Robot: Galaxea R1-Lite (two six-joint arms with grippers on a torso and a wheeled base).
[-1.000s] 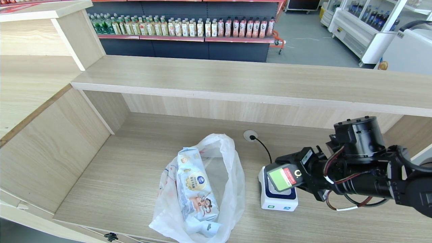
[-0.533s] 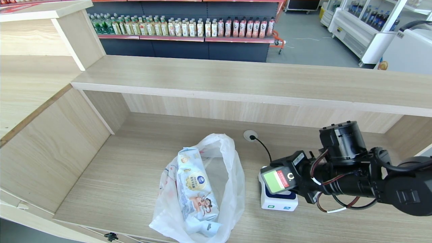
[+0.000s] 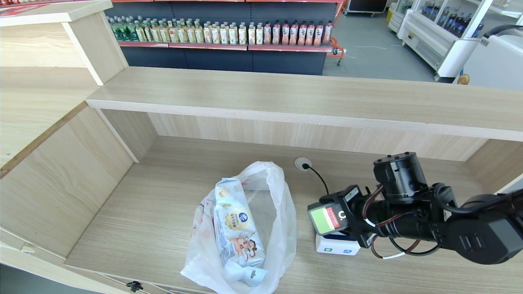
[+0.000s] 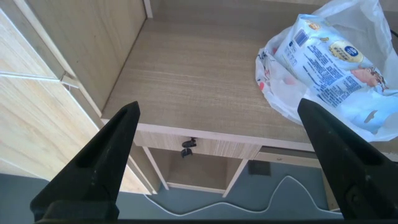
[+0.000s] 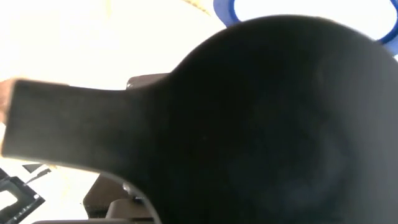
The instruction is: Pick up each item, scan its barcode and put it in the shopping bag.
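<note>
Small pack [image 3: 327, 218] with a green-and-red face, pinched at the tip of the right gripper [image 3: 339, 210]: the jaws are closed on it from above and below, and the labelled face is turned away from the wrist, toward the shopping bag. The pack is off the counter and held directly over the scanner [image 3: 337, 246], a white base with a blue top that lies just under the jaws and is partly hidden by them. From the scanner's far side a black cable [image 3: 320, 179] runs away from the jaws to a round port [image 3: 303, 163] in the wooden counter [image 3: 155, 212]. Beyond the pack's face, near but apart from it, the shopping bag [image 3: 282, 204] of thin white plastic lies slumped with its mouth open; a pale blue wipes pack [image 3: 237, 228] rests inside it, lengthwise.

Left gripper [image 4: 217, 155]: jaws spread wide and empty, held off the near edge of the counter [image 4: 186, 81]. Past its fingers [image 4: 93, 168] lies the bag [image 4: 277, 81] with the wipes pack [image 4: 336, 68], well apart from the jaws.
</note>
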